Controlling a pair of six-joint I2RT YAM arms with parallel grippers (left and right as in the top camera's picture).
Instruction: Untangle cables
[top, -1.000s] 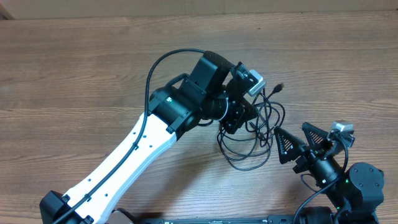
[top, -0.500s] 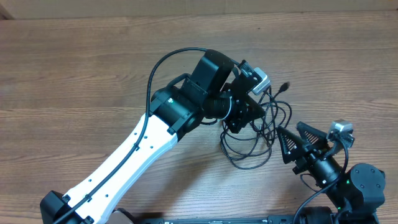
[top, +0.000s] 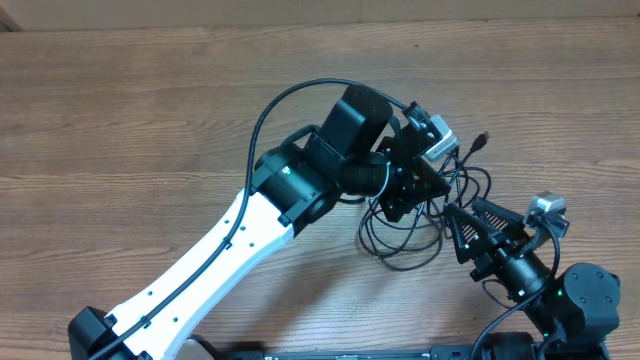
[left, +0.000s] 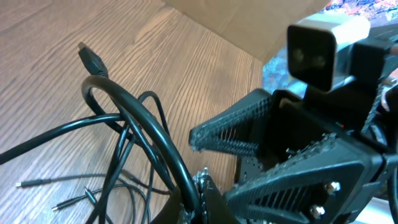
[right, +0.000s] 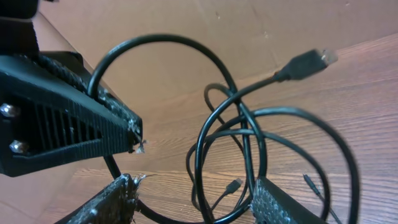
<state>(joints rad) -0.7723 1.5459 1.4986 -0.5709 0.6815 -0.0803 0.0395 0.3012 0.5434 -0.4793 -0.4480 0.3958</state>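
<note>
Separating step: left tool (top: 403, 197) pinches a strand of the cables (top: 418, 240), loops hanging above the desk (top: 120, 120). The right tool (top: 466, 233) hovers beside them, jaws spread. Next, probably: grip another strand, pull apart.

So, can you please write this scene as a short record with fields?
surface: wooden table
cables: black, tangled in loose loops
left tool: shut on the cables
right tool: open, tips at the edge of the loops
plug: one end sticks out of the tangle, free
</note>
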